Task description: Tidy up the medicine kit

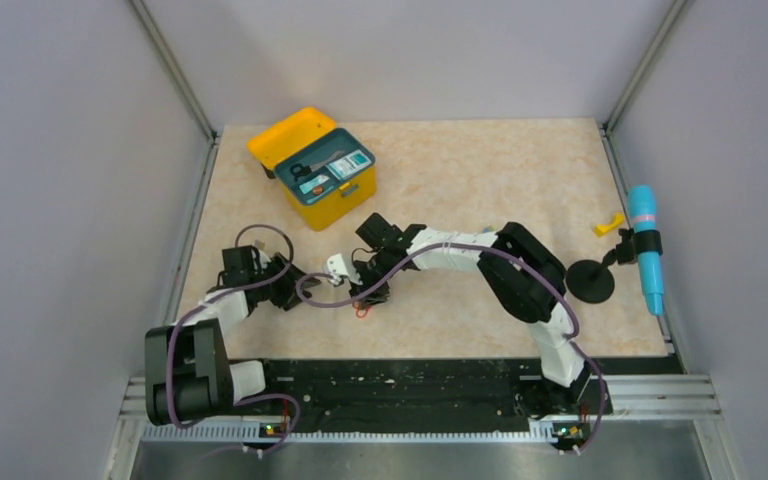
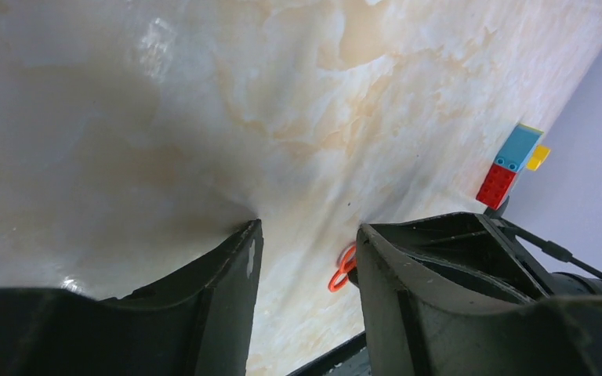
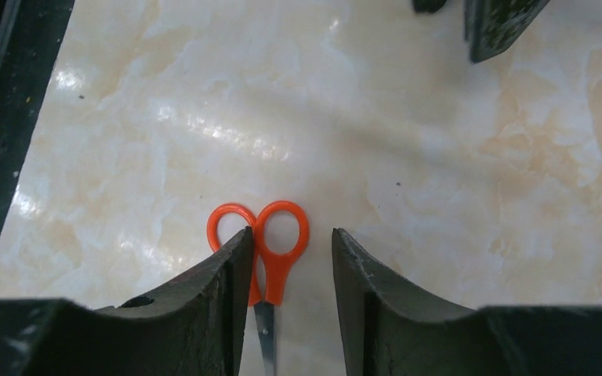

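Observation:
The medicine kit [image 1: 312,168] is a yellow box standing open at the back left, with a dark teal tray of small items inside. Small scissors with orange handles [image 3: 270,243] lie flat on the table. My right gripper [image 3: 290,235] is open and low around them. One handle loop and the blade lie between its fingers, and the other loop is partly under the left finger. In the top view the right gripper [image 1: 368,295] hangs over the scissors [image 1: 362,311]. My left gripper [image 1: 285,285] is open and empty, just left of them. The scissors also show in the left wrist view [image 2: 343,270].
A light blue cylinder [image 1: 645,248] on a black round stand [image 1: 590,281] and a small yellow piece [image 1: 608,225] sit at the right edge. Red, blue and yellow blocks [image 2: 513,160] show far off in the left wrist view. Grey walls enclose the table.

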